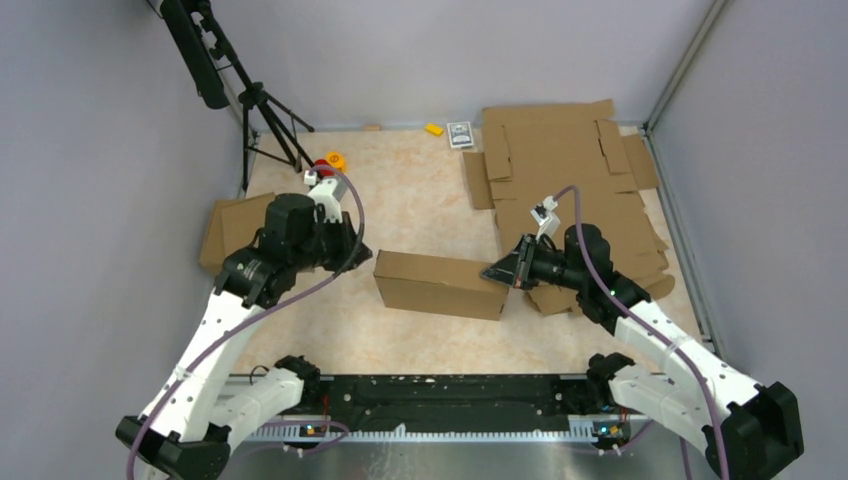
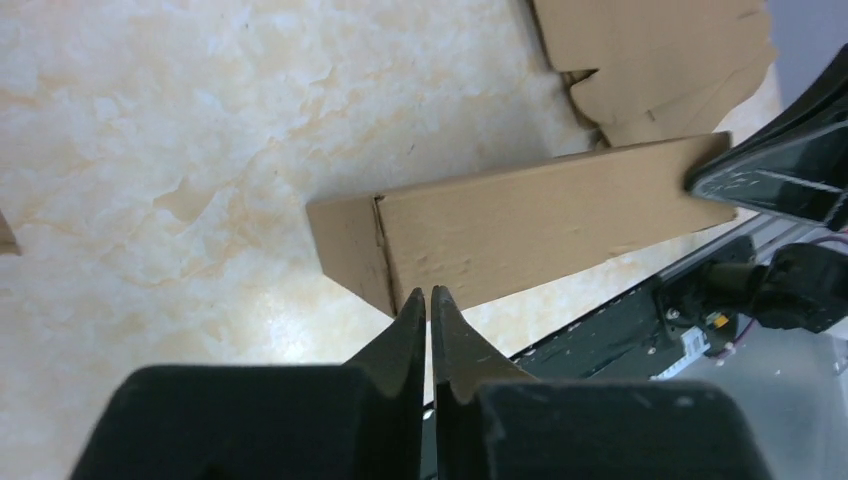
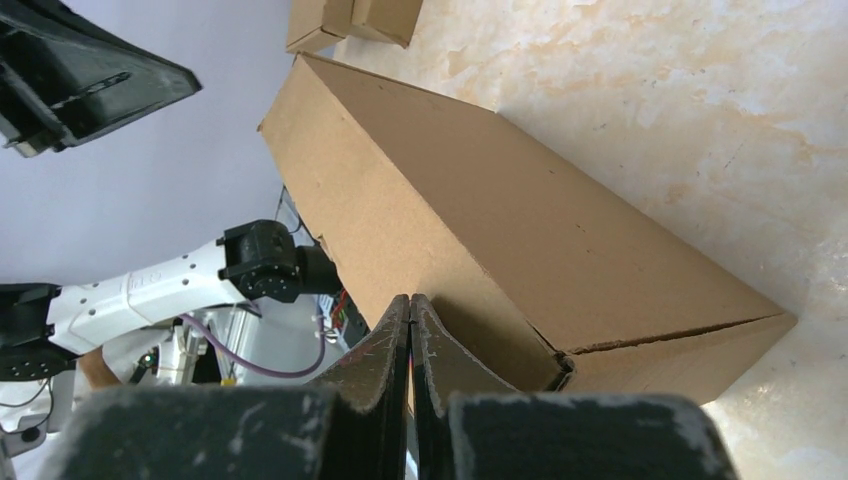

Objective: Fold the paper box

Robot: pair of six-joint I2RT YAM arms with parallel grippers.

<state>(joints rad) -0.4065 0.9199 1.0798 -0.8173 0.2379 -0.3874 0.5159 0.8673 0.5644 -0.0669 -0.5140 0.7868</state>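
The paper box (image 1: 440,283) is a closed, tall, narrow brown carton lying on the marble table between my arms. It also shows in the left wrist view (image 2: 540,220) and in the right wrist view (image 3: 480,210). My left gripper (image 1: 362,255) is shut and empty, its tips (image 2: 430,292) just off the box's left end. My right gripper (image 1: 492,272) is shut and empty, with its tips (image 3: 410,298) at the box's right end, seemingly on its top.
A pile of flat slotted cardboard sheets (image 1: 570,170) lies at the back right. A smaller cardboard piece (image 1: 225,230) lies at the left. A black tripod (image 1: 265,110), an orange item (image 1: 335,160), a yellow item (image 1: 434,129) and a small card box (image 1: 460,134) sit at the back.
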